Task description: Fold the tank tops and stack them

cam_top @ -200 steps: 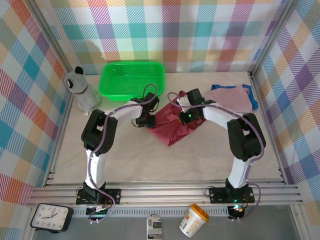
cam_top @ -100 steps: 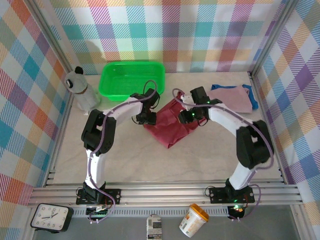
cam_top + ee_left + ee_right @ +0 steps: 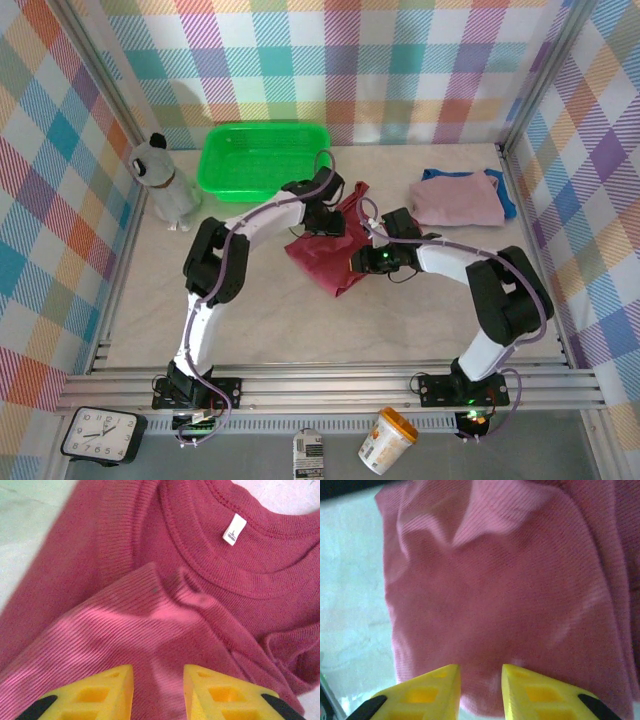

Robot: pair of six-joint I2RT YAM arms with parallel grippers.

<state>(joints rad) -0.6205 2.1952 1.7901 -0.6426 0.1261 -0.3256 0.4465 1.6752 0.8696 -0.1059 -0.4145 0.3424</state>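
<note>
Altogether three tank tops lie on the worktop (image 3: pixel 250 320). One dark red top (image 3: pixel 330 262) sits rumpled and partly folded at the middle. One mauve-pink top (image 3: pixel 455 200) rests on one blue top (image 3: pixel 508 205) at the far right. One green basket (image 3: pixel 260 160) stands at the back, its green floor showing right across. The left end effector (image 3: pixel 157 672) and the right end effector (image 3: pixel 480 672) both hang over the dark red top, fingers apart, with cloth showing through each gap.

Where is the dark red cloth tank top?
Top view: dark red tank top, central, near side of the green plastic basket, left of the pink cloth top.
</note>
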